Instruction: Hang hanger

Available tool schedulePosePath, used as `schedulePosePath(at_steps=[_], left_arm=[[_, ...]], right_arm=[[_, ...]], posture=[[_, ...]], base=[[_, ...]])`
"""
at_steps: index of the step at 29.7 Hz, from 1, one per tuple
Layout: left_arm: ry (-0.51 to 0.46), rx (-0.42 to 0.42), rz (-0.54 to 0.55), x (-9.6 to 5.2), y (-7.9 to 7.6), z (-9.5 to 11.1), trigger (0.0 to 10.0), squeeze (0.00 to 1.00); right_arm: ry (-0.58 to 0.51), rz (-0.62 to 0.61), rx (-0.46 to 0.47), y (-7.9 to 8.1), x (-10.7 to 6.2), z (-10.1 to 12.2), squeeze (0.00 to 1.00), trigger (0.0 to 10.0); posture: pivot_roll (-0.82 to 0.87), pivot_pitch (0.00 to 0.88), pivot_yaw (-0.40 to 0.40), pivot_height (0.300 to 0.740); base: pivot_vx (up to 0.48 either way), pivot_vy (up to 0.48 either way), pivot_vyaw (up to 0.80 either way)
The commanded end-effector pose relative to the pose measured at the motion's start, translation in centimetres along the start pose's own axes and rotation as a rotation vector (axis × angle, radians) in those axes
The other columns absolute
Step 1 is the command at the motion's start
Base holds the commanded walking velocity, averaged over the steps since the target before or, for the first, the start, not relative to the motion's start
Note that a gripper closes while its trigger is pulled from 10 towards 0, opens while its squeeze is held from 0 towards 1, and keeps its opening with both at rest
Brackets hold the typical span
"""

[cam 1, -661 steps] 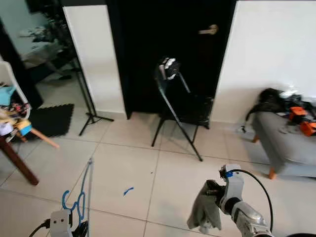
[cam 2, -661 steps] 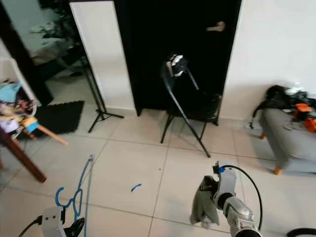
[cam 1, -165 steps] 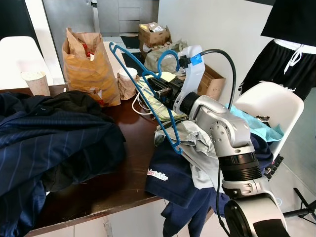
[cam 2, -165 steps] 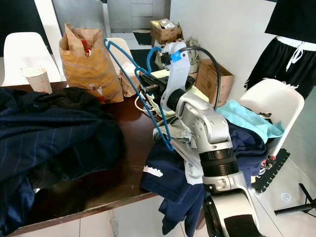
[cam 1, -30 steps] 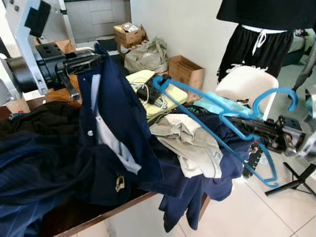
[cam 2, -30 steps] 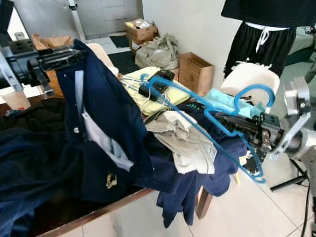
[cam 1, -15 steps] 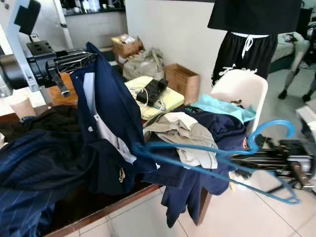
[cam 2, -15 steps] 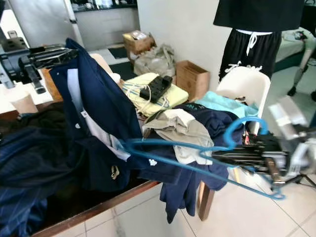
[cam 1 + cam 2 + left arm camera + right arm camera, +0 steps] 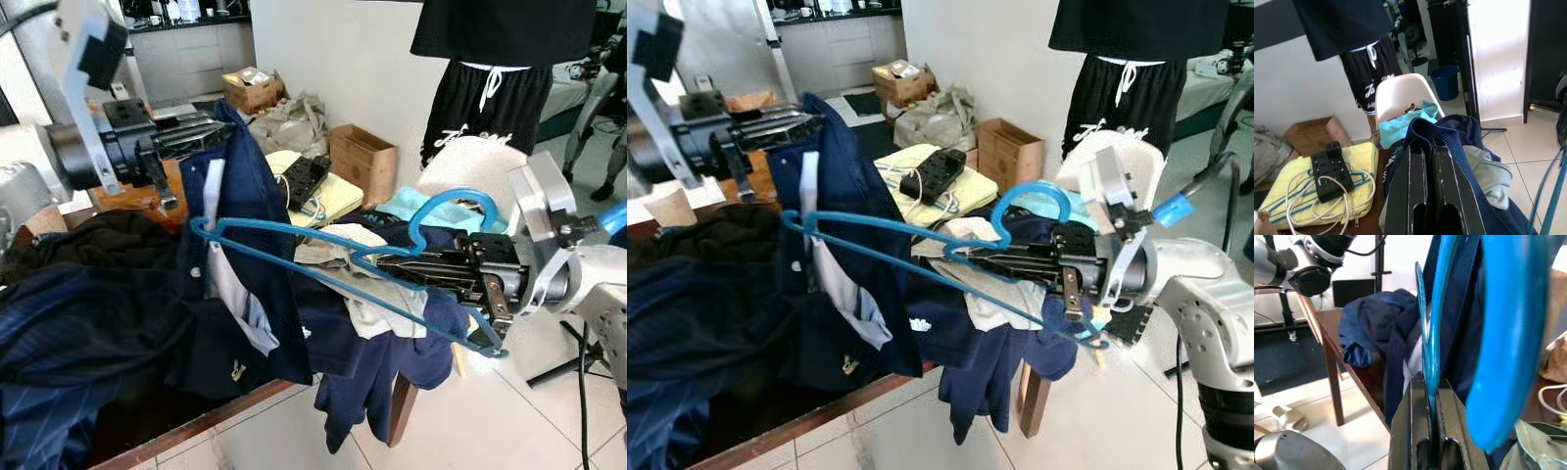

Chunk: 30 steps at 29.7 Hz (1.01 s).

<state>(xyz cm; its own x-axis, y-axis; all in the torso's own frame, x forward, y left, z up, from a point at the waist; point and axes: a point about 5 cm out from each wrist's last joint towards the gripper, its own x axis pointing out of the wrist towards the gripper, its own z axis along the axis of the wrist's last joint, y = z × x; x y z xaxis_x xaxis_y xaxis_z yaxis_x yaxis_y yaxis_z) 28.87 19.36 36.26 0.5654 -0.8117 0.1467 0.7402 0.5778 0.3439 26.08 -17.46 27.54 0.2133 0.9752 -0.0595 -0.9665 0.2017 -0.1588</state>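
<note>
Since half a second ago the blue hanger (image 9: 323,257) has risen a little and moved closer to the shirt, its far tip now level with the collar. The right gripper (image 9: 392,266) pinches the hanger's neck just under the hook, fingers pressed tight on the plastic. The left gripper (image 9: 201,132) has its fingers clamped on the collar of the navy shirt (image 9: 245,255), holding it up so the body hangs down over the wooden table (image 9: 186,426) and the heap of dark clothes (image 9: 78,304).

To do this well, I'd say the hanger's tip should slip inside the open collar, one shoulder first, while the left claw keeps the neck spread and steady.

The shirt itself looks much as it did; it's the hanger that has risen and now crosses in front of the shirt's front. Behind, the white chair (image 9: 470,166) sits draped with garments.
</note>
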Motion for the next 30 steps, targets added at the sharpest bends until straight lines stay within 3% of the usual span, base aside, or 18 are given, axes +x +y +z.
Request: schedulePosePath(at_steps=[1,9,18,23,27,29,30], left_arm=[[-0.02,0.005,-0.007,0.3,-0.4,0.1,10.0,0.0],[-0.041,-0.007,-0.012,0.3,-0.8,0.2,10.0,0.0],[-0.045,-0.011,-0.018,0.3,-1.0,0.2,10.0,0.0],[-0.045,-0.023,-0.016,0.5,-1.1,0.0,10.0,0.0],[-0.05,-0.025,-0.002,0.7,-1.0,-0.1,10.0,0.0],[-0.076,-0.029,0.055,1.6,-0.8,-0.3,10.0,0.0],[-0.076,-0.029,0.055,1.6,-0.8,-0.3,10.0,0.0]], right_arm=[[0.075,-0.063,-0.009,-0.6,0.7,-0.2,0.0,10.0],[0.209,-0.205,-0.031,-2.0,0.9,-1.0,0.0,10.0],[0.222,-0.252,-0.043,-2.5,1.0,-0.8,0.0,10.0],[0.166,-0.422,-0.034,-4.5,0.6,0.6,0.0,10.0],[0.146,-0.409,-0.03,-4.4,0.9,0.8,0.0,10.0],[0.074,-0.256,-0.025,-2.5,2.5,1.2,0.0,10.0],[0.074,-0.256,-0.025,-2.5,2.5,1.2,0.0,10.0]], posture=[[0.0,0.006,0.038,0.74],[0.0,0.008,0.038,0.74],[0.0,0.008,0.038,0.74],[0.01,0.005,0.043,0.74],[0.01,0.003,0.044,0.74],[0.01,0.0,0.044,0.74],[0.01,0.0,0.044,0.74]], base=[[0.0,0.0,0.0],[0.0,0.0,0.0],[0.0,0.0,0.0],[0.0,0.0,0.0],[0.0,0.0,0.0],[0.0,0.0,0.0],[0.0,0.0,0.0]])
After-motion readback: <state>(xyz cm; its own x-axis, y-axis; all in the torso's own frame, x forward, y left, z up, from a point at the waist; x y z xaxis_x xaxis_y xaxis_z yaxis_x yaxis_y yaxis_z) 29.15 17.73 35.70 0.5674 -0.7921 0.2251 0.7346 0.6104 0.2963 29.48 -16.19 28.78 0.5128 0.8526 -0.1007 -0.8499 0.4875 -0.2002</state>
